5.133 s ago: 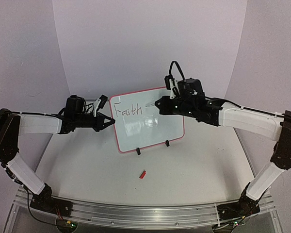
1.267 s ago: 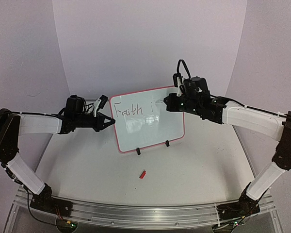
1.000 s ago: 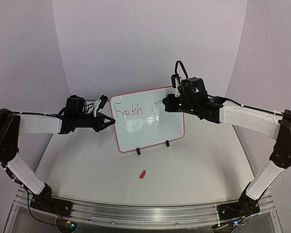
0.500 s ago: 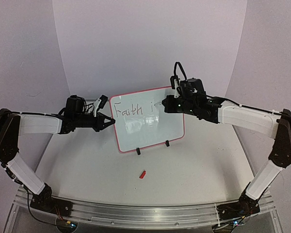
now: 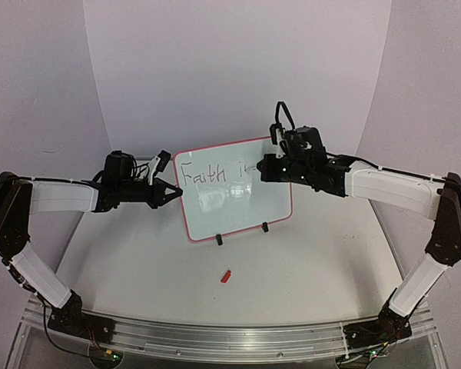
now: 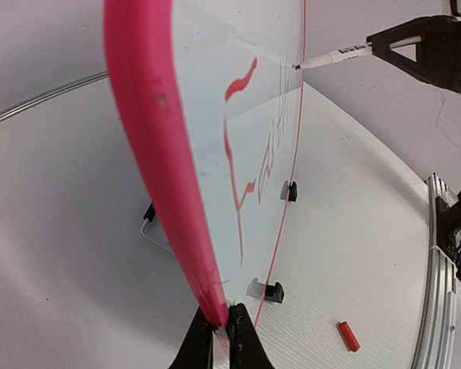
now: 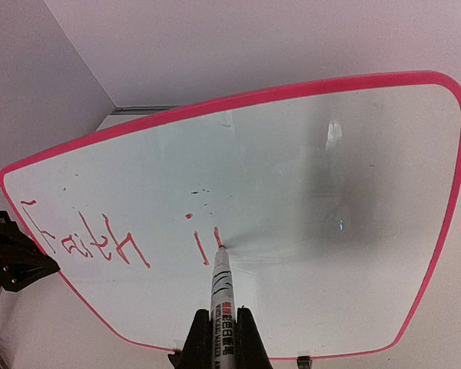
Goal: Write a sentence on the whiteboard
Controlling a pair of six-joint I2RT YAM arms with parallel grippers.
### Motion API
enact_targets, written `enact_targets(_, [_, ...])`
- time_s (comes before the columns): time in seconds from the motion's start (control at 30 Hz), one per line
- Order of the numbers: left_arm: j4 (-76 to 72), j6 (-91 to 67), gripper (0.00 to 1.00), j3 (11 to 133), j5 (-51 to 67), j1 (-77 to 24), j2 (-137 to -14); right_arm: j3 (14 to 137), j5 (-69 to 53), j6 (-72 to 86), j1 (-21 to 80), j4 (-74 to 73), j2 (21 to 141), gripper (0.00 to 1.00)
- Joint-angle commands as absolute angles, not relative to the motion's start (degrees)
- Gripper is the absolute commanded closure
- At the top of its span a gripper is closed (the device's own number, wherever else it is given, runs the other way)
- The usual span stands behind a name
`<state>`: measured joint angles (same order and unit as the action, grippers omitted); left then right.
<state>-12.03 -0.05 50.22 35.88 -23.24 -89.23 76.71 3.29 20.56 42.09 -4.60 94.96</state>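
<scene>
Robotics lab, bench-test setup. Signs: two robot arms, left arm (image 5: 61, 198) & right arm (image 5: 384, 188), w/ exposed cables (image 5: 280, 115), bases bolted to an aluminium rail (image 5: 230, 338) at the near edge of a white table (image 5: 307, 269); plain white flat walls (image 5: 230, 69) round the work area; small whiteboard (image 5: 238, 204) as prop.

**Glossy board, matt table**

The whiteboard (image 5: 238, 204) has a smooth, glossy face that mirrors light, and its pink rim (image 6: 150, 138) looks like shiny plastic. The table (image 5: 307, 261) under the whiteboard is matt white and finely grained. In front of the whiteboard, the rail (image 5: 230, 337) is brushed metal. The marker (image 7: 221, 288) at the whiteboard has a smooth printed barrel.
</scene>
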Motion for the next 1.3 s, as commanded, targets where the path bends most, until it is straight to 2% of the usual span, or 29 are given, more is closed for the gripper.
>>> enact_targets(0.0, [-10.2, 3.7, 1.00, 50.7, 31.6, -23.2, -89.7, 75.8, 3.1, 21.5, 41.8, -5.0, 95.9, 1.00])
enact_targets(1.27, [-10.3, 3.7, 1.00, 50.7, 31.6, -23.2, -89.8, 75.3, 7.1, 22.0, 41.8, 2.0, 91.5, 1.00])
